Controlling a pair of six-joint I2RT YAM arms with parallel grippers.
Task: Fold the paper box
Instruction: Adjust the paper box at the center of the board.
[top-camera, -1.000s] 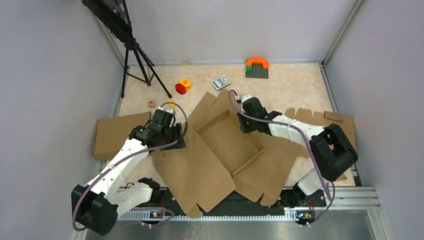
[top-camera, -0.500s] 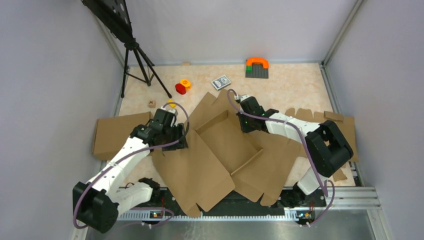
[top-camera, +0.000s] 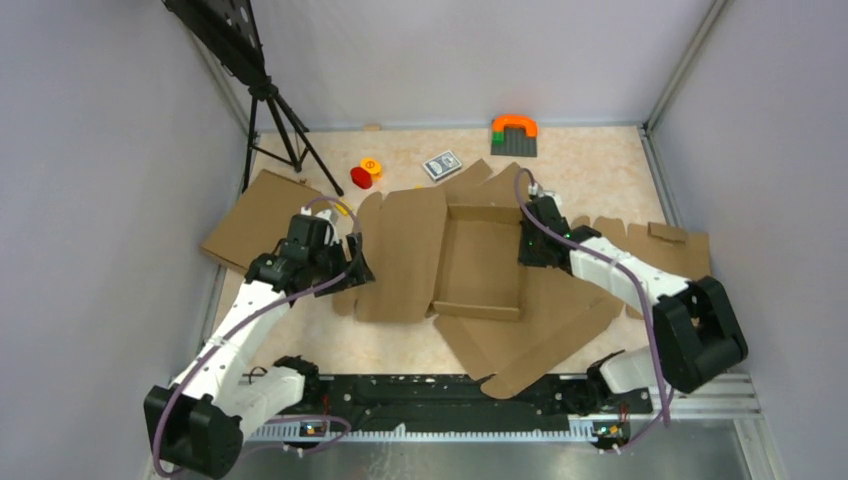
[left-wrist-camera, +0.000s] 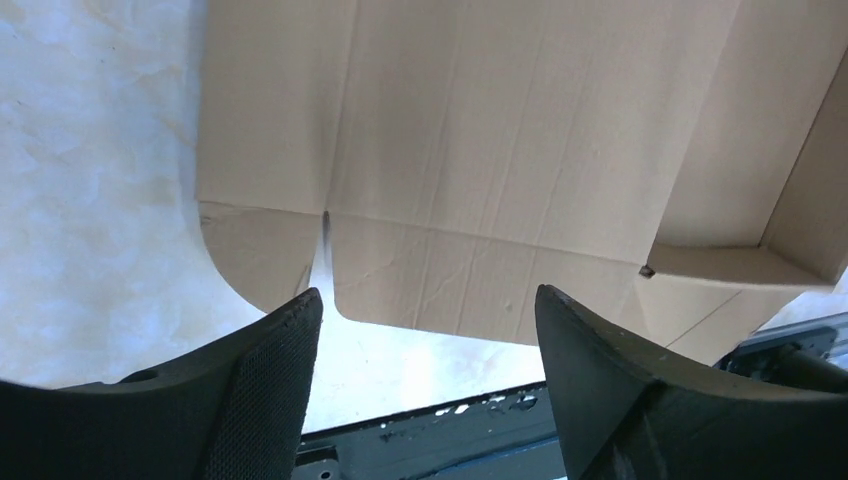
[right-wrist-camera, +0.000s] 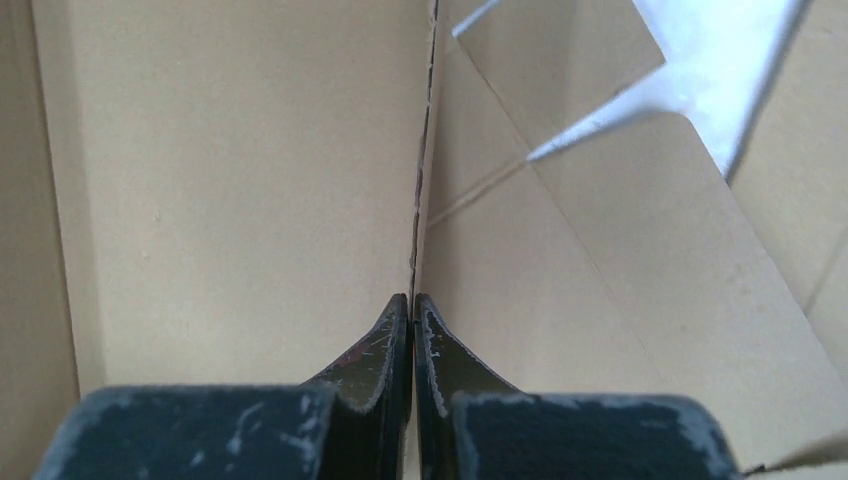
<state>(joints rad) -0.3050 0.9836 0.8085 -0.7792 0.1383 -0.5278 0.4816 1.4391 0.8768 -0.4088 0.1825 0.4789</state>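
- Left gripper (left-wrist-camera: 428, 300): spread wide, gripping nothing, with the slit flap edge of the paper box (top-camera: 480, 262) just ahead.
- Right gripper (right-wrist-camera: 412, 298): pressed together, tips at the top edge of the box's raised right wall; any actual pinch impossible to tell.
- Between both grippers: box as a shallow tray, outer flaps flat.
- Left of the left gripper: plain cardboard slab (top-camera: 262, 218).
- Far beyond both: card deck (top-camera: 441, 163), print too small to read.

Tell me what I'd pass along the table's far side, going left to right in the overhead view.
tripod → red cylinder → card deck → orange arch
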